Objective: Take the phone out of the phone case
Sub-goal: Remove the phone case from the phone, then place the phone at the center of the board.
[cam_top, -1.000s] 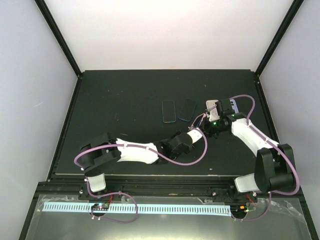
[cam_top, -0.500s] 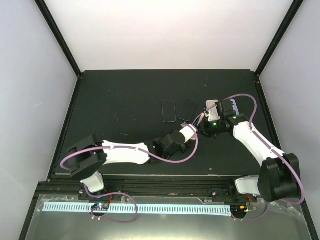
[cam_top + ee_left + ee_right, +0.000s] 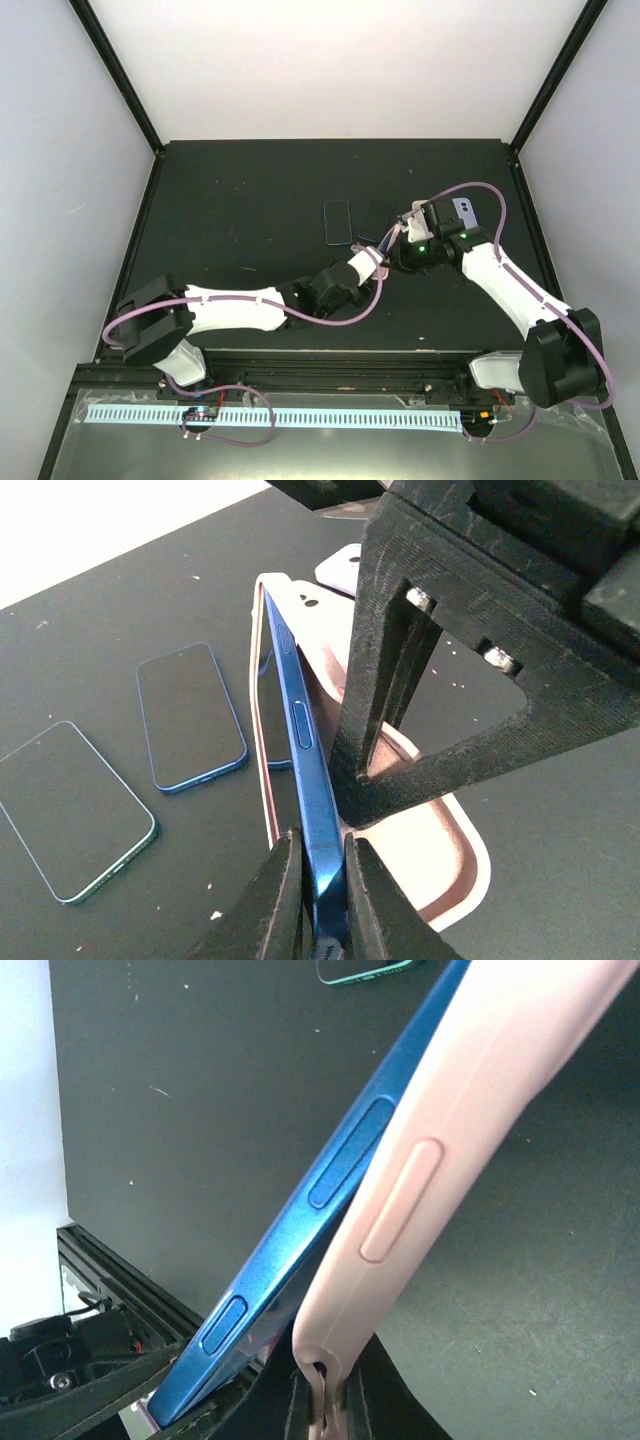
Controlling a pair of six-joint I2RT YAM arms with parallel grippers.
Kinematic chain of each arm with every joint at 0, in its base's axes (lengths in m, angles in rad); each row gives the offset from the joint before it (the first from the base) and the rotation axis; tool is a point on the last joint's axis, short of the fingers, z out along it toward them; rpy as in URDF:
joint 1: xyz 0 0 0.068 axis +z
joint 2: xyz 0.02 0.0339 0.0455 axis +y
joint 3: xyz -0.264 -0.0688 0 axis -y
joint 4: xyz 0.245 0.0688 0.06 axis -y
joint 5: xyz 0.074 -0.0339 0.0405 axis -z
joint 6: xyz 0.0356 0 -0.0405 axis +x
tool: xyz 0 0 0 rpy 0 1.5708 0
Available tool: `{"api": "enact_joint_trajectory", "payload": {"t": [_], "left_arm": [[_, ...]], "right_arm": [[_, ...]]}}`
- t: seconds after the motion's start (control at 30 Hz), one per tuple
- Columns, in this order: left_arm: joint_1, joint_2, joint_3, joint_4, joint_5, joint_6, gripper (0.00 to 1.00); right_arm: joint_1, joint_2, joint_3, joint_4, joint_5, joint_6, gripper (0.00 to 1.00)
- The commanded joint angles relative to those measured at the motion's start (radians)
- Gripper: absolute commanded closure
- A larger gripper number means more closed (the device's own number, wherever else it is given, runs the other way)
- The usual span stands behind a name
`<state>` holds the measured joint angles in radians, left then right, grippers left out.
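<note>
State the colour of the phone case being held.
Pale pink phone case; clearest in the right wrist view.

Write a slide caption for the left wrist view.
Left gripper pinches the blue phone, partly out of the pink case that the right gripper clamps.

- Bright, even overhead light; the white walls in the top view's upper half nearly wash out.
- The bench [image 3: 250, 190] is matte and dark, with faint shadows.
- Right wrist view: soft sheen on the phone [image 3: 340, 1170] and phone case [image 3: 480, 1090], blurred at the bottom.
</note>
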<state>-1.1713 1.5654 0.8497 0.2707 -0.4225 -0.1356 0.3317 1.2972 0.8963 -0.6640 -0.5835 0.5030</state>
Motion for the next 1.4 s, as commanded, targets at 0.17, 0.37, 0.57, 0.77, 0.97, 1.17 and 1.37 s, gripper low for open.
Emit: {"api": "enact_joint_trajectory", "payload": {"t": [0.17,0.37,0.57,0.77,0.97,1.17,1.37], "left_arm": [[0.005,-0.181,0.023,0.015,-0.006,-0.028,0.99],[0.005,-0.274,0.001,-0.056,-0.004,-0.033,0.98],[0.007,-0.396,-0.043,-0.183,-0.110,0.021,0.98],[0.015,-0.439,-0.084,-0.263,-0.298,0.134,0.98],[0.077,-0.385,-0.109,-0.241,-0.405,0.282,0.98],[0.148,-0.327,-0.112,-0.171,-0.452,0.400,0.98],[0.208,-0.254,-0.109,-0.100,-0.510,0.477,0.98]], "right_arm": [[-0.020,0.012,0.091,-0.053,0.392,-0.192,0.99],[-0.021,0.028,0.160,-0.080,0.462,-0.216,0.99],[-0.053,-0.062,0.117,0.007,0.489,-0.226,0.99],[-0.107,-0.216,-0.014,0.187,0.415,-0.270,0.99],[-0.122,-0.387,-0.102,0.304,0.359,-0.327,0.99],[-0.130,-0.383,-0.127,0.329,0.355,-0.347,0.99],[-0.132,-0.371,-0.128,0.325,0.328,-0.343,0.99]]}}
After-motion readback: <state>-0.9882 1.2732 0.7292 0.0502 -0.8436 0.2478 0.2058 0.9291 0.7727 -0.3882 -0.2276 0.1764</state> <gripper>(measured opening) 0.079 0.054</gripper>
